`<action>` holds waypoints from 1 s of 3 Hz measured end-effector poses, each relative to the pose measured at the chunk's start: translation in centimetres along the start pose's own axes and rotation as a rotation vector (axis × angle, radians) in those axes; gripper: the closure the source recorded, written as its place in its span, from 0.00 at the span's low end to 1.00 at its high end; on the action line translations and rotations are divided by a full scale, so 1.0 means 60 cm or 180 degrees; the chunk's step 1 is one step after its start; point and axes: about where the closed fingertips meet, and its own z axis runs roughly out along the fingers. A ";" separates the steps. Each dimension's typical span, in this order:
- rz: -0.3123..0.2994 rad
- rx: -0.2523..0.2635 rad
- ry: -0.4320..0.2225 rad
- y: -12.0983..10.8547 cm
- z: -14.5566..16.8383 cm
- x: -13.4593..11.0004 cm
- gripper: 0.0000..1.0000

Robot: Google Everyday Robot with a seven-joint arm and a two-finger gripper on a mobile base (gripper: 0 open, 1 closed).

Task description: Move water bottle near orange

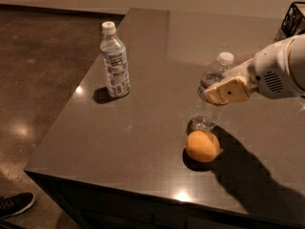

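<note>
Camera view: we see the gripper (pixel 222 88) clasping the water bottle (pixel 208 112).
Its base rests on the table (pixel 138 147), just beside the orange (pixel 202 146).

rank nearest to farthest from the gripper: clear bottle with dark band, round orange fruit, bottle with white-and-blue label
Gripper, right of centre:
1. clear plastic water bottle, held in it
2. round orange fruit, just in front
3. white-and-blue labelled plastic bottle, far left
</note>
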 end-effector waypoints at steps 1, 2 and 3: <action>-0.0031 -0.0007 0.0046 0.002 0.001 0.010 0.36; -0.0040 -0.0009 0.0043 0.004 0.002 0.007 0.13; -0.0048 -0.0012 0.0042 0.006 0.002 0.006 0.00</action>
